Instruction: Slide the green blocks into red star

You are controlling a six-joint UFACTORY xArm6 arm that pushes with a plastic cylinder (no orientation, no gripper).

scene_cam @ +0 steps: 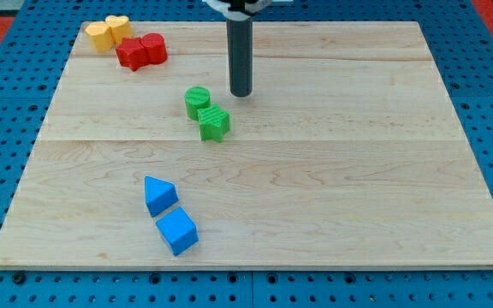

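Two green blocks, cylinder (pixel 198 102) touching star (pixel 214 123), sitting just view-left and below my tip (pixel 241 93), bare rod end effector holding nothing, red star (pixel 131 55) way off toward upper left

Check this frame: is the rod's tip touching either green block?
No. My tip stands apart, to the view's right of the green cylinder and above the green star, with bare board between.
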